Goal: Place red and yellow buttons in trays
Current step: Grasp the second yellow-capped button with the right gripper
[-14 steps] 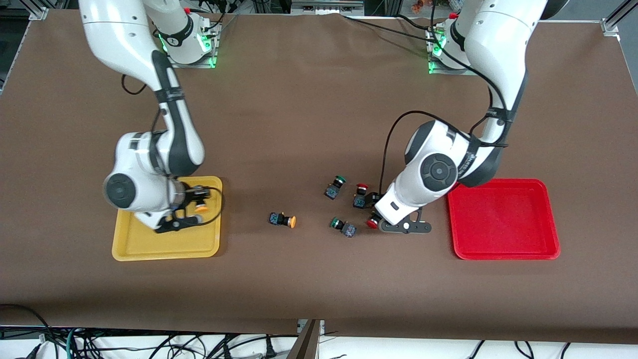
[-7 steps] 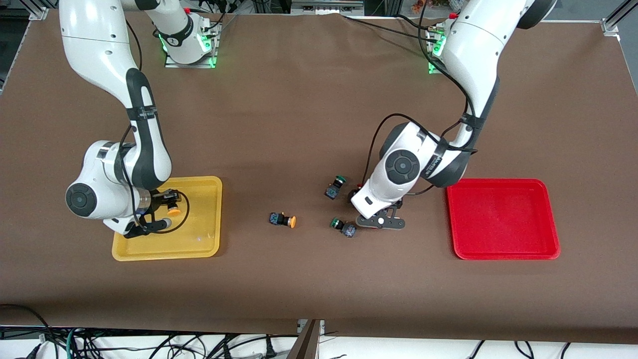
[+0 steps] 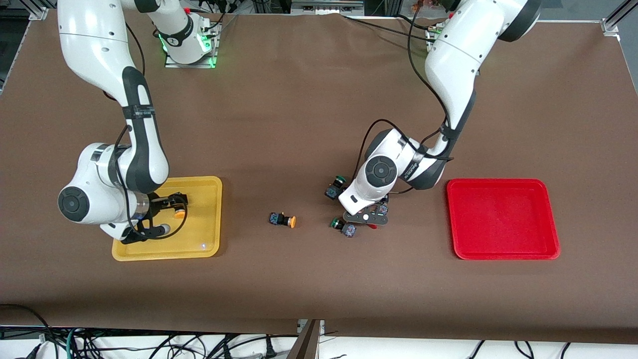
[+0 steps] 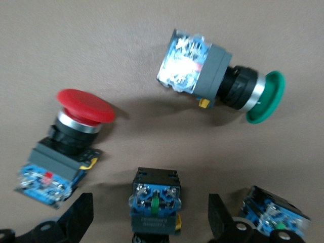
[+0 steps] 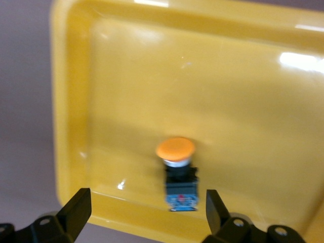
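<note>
The yellow tray lies at the right arm's end of the table. A yellow button lies in it. My right gripper hovers open just above that button, fingers wide apart over the tray's rim. A second yellow button lies mid-table. My left gripper is open and low over the button cluster. A button with its cap hidden lies between its fingers. A red button lies beside it. A red cap peeks from under the gripper. The red tray holds nothing.
Two green-capped switches lie in the cluster, one farther from the front camera and one nearer. The left wrist view shows a green one and another switch body by a finger.
My left gripper moved from beside the red tray to over the cluster. My right arm shifted toward its end of the table over the yellow tray, and the yellow button moved with it.
</note>
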